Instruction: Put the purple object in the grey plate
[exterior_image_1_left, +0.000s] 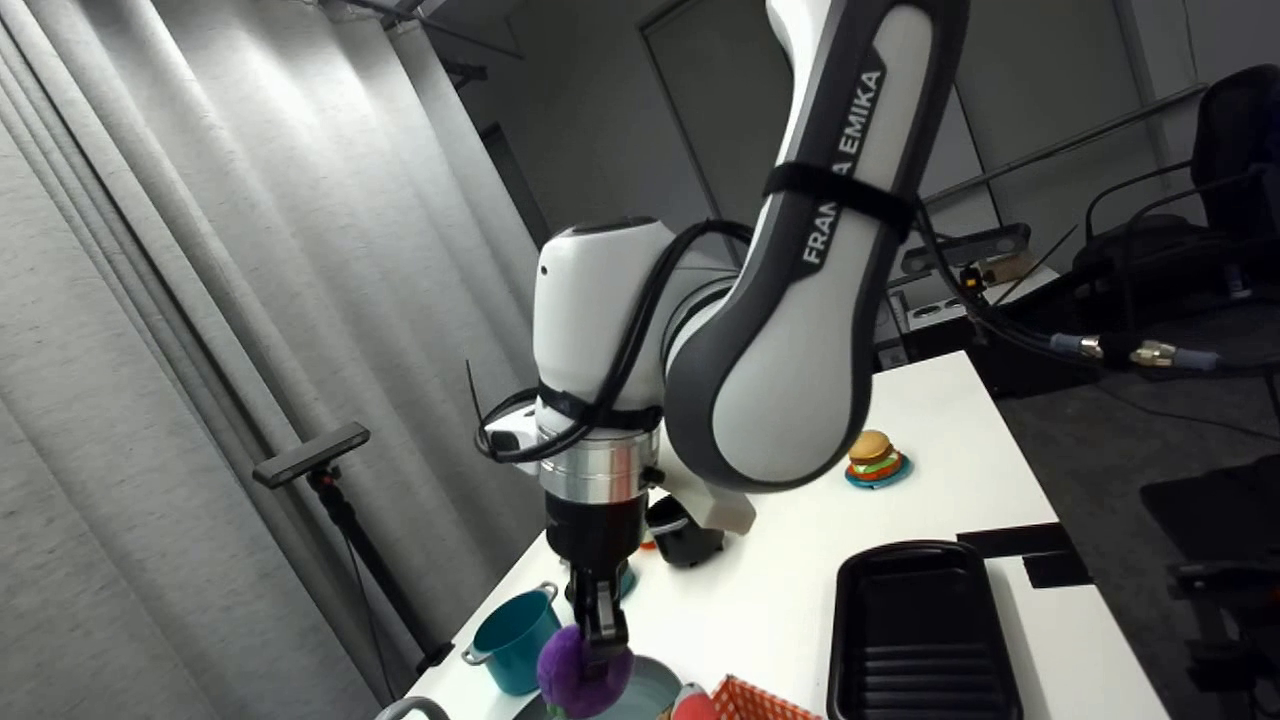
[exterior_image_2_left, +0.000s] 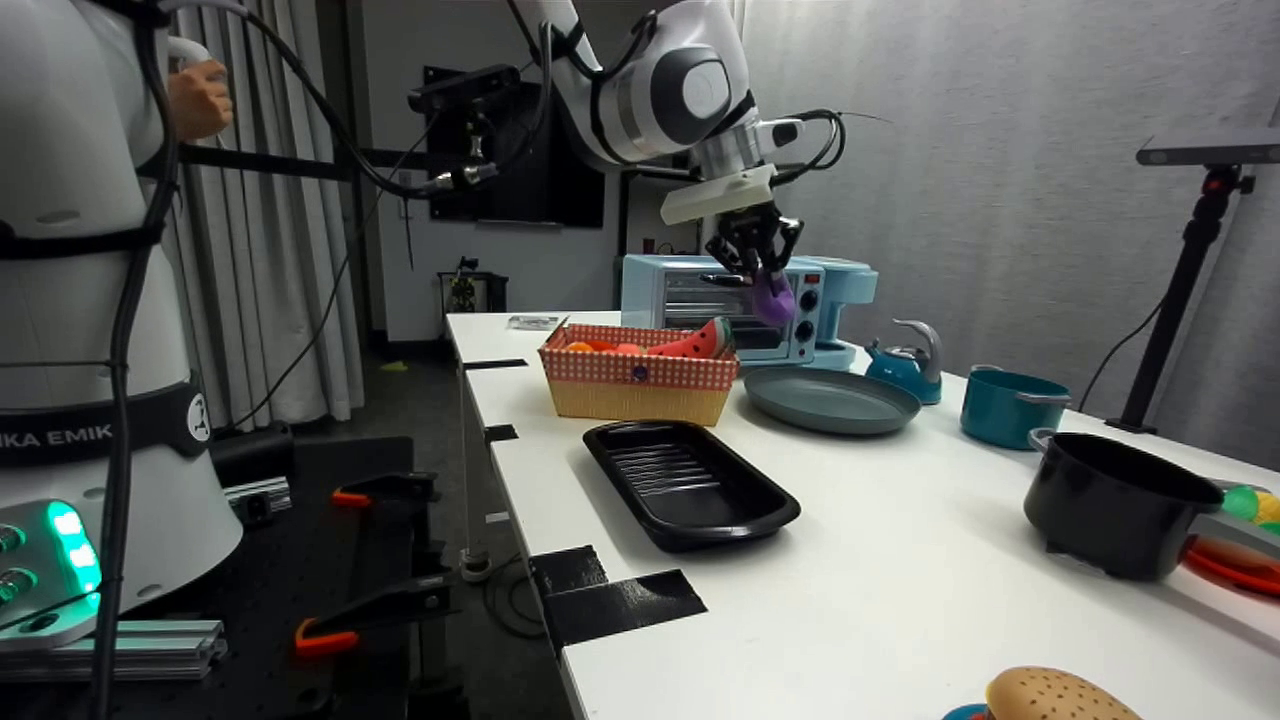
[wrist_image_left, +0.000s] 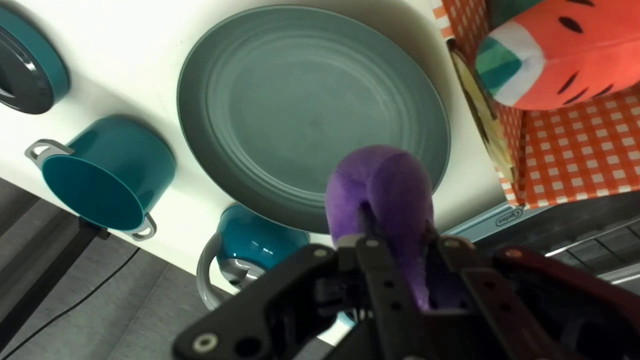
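One purple plush eggplant (wrist_image_left: 400, 187), squeezed in the gripper (wrist_image_left: 400, 226), jaws closed onto it, above the grey plate (wrist_image_left: 305, 105). Risk, by my eye: released too high or off-centre, it could bounce toward the teal kettle (wrist_image_left: 262, 237).

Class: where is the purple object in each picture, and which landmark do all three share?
In an exterior view: purple object, bottom, just left of centre.
In an exterior view: purple object, above and right of centre.
Wrist view: purple object, right of centre, mostly lower half.
Shared landmark: teal pot.
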